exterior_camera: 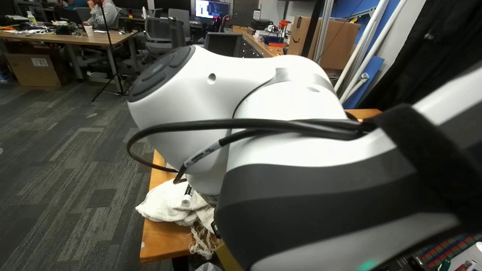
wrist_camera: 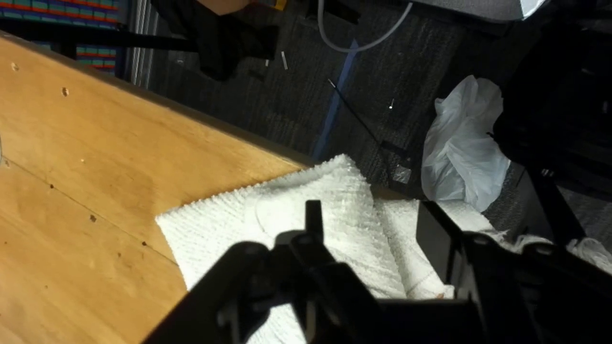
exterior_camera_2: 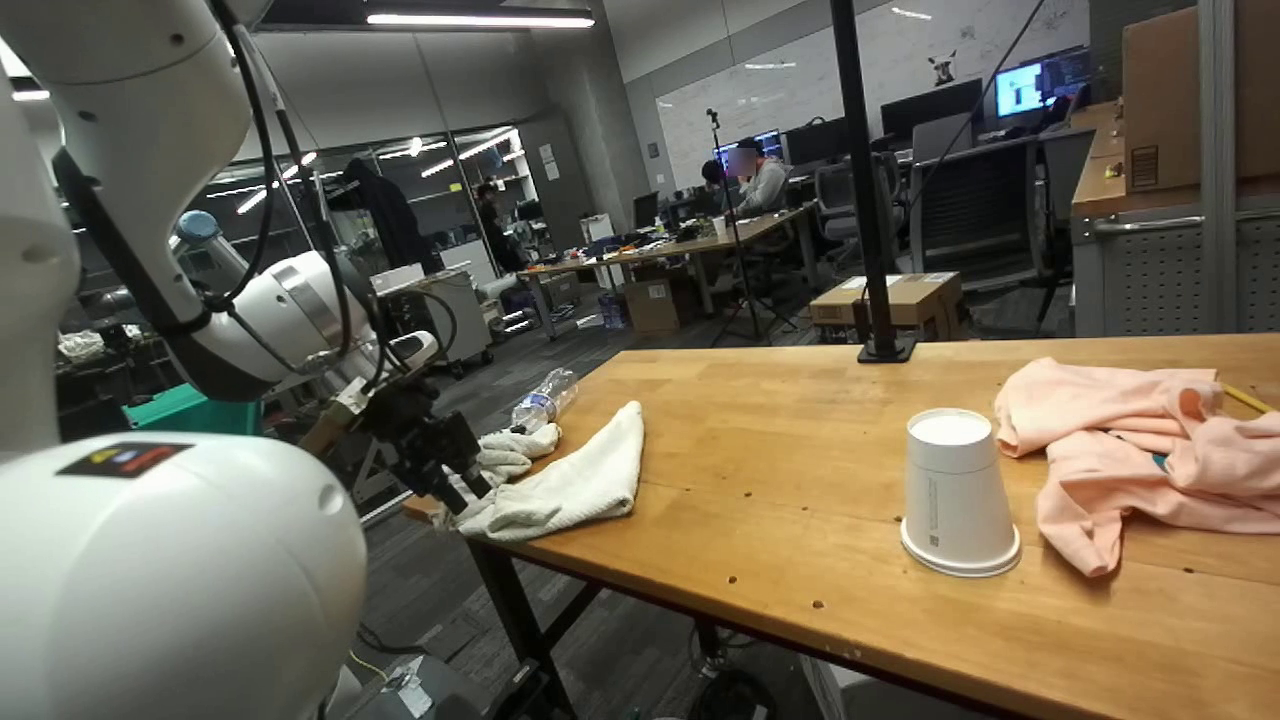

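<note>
Nearest the lens, in the wrist view: black gripper (wrist_camera: 368, 220), fingers apart, above a creased white towel (wrist_camera: 275, 215); whether they touch it cannot be told. Towel lies at a corner of the wooden table (wrist_camera: 86, 143), part of it past the edge. In an exterior view, an upturned white cup (exterior_camera_2: 958, 495) stands well apart from it, near peach cloth (exterior_camera_2: 1125, 470).

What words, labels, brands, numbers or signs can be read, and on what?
No words or numbers are legible.
Cable label: blurred.
Marker: too small.
White cup: too small.
Bottle label: too small.
Coloured sticker: blurred.
Monitor: too small.
Cardboard box: smile-arrow logo, no readable word.
</note>
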`<action>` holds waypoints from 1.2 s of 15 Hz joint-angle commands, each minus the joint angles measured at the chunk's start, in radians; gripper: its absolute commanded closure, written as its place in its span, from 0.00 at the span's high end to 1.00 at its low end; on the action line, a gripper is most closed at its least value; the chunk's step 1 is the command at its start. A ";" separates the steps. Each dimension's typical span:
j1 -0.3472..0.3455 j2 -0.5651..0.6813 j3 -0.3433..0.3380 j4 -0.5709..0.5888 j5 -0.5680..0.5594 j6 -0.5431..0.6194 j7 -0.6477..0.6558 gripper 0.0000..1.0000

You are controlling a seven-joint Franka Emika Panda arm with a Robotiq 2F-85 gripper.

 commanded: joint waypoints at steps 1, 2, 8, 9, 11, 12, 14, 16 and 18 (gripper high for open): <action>0.010 -0.003 0.000 -0.002 0.016 0.007 0.022 0.88; 0.009 -0.004 0.000 -0.003 0.019 0.011 0.021 0.95; -0.023 -0.059 -0.018 -0.044 0.023 0.116 -0.058 1.00; -0.031 -0.076 -0.022 -0.057 0.025 0.140 -0.078 1.00; -0.048 -0.102 -0.031 -0.078 0.037 0.189 -0.111 1.00; -0.058 -0.123 -0.036 -0.097 0.050 0.219 -0.133 1.00; -0.083 -0.170 -0.048 -0.145 0.090 0.283 -0.180 1.00; -0.102 -0.224 -0.057 -0.205 0.158 0.346 -0.251 1.00; -0.105 -0.153 -0.046 -0.150 0.142 0.312 -0.224 1.00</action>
